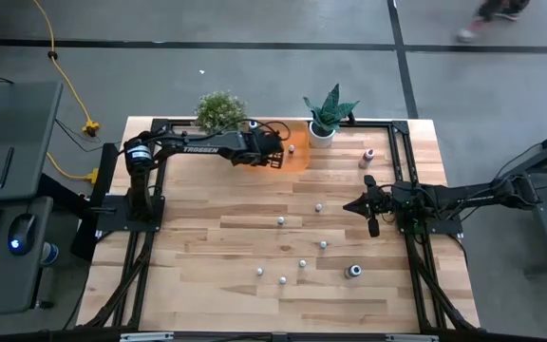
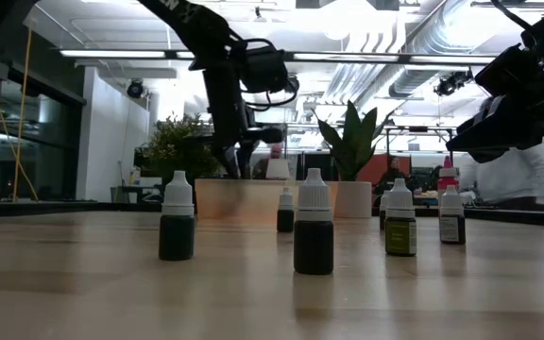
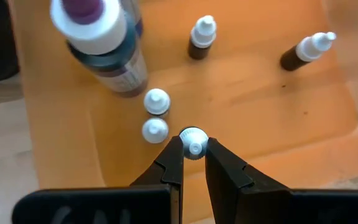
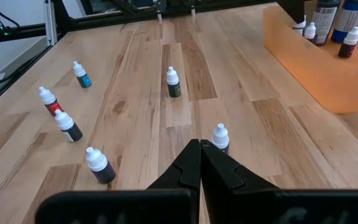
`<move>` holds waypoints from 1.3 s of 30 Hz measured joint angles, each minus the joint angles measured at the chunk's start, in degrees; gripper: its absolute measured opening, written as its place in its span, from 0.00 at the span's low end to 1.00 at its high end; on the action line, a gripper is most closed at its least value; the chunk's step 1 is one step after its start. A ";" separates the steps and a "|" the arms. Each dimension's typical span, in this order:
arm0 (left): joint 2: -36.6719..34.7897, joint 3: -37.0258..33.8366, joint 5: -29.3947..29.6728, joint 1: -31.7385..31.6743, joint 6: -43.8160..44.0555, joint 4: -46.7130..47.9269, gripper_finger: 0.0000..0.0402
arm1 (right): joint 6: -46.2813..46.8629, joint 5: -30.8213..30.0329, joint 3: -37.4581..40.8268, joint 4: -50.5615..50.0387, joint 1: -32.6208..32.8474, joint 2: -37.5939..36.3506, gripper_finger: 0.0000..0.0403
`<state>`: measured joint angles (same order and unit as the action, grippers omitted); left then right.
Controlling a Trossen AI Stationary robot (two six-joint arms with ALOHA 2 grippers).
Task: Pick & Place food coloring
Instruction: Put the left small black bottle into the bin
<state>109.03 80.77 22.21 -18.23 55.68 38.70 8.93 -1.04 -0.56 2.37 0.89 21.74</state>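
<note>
1. The left gripper (image 3: 194, 163) was over the shallow orange plastic tray (image 3: 260, 106) at the far side of the light wooden table (image 1: 254, 304), between the two potted green plants.
2. Its two dark fingers (image 3: 174, 163) were pinched onto the white cap of one tiny food coloring bottle (image 3: 193, 142), which stood inside the tray.
3. Two more white-capped tiny bottles (image 3: 156, 116) stood just beside it in the tray.
4. A bigger bottle with a dark body and a white cap (image 3: 104, 43) stood near them, and two small dark bottles (image 3: 201, 38) stood farther off on the orange floor.
5. The left arm had the white word "TROSSEN" (image 1: 201, 149) on its side.
6. The labels on the bottles were too small to read.
7. The right gripper (image 4: 200, 158) hung over the right part of the table, its fingers pressed together with nothing in them.
8. A small white-capped bottle (image 4: 220, 138) stood just past its tips.
9. More tiny bottles (image 1: 302, 263) were scattered over the middle of the table, well apart from each other.
10. A small pink bottle (image 1: 368, 157) stood near the spiky plant in the white pot (image 1: 327, 116).
</note>
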 joint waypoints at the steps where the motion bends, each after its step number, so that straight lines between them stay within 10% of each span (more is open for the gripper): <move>1: 0.00 0.00 0.23 -0.03 0.18 0.38 0.08 | 0.00 0.00 0.00 0.00 0.02 -0.02 0.00; 39: 1.92 0.00 -3.69 -0.12 -0.32 0.35 0.09 | 0.00 0.00 -0.01 0.02 0.01 -0.01 0.00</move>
<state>110.96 80.77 18.52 -18.35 55.35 39.05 8.93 -1.04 -0.57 2.39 0.89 21.72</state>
